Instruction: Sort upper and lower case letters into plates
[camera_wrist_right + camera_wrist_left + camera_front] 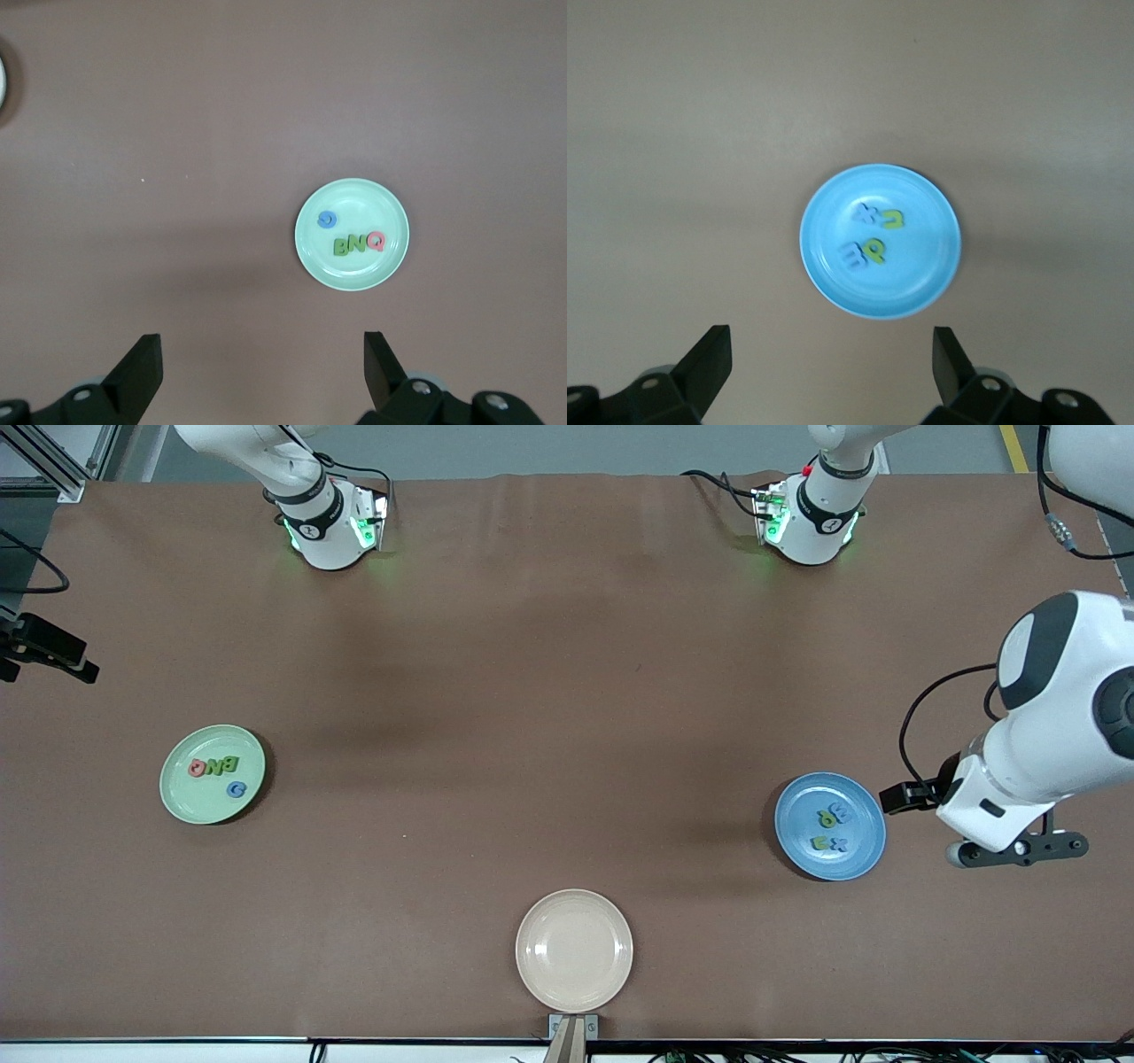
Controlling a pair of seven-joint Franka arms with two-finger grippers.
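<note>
Arm shells: glossy white, rounded, dark grey joint caps
Bases (332,531): white, green status lights, black cables
Fingers (709,359): matte black, angular

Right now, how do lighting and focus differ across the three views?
Front view: even light, soft arm shadows on the table. Left wrist view: washed out, table pale, blue plate bright, its letters blurred. Right wrist view: darker and truer, mint plate letters readable.

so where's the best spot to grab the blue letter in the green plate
Probably straight down from above, tool fingers across its outer edges: the blue letter lies flat on the green plate, apart from the row of three letters, so there is room around it.
</note>
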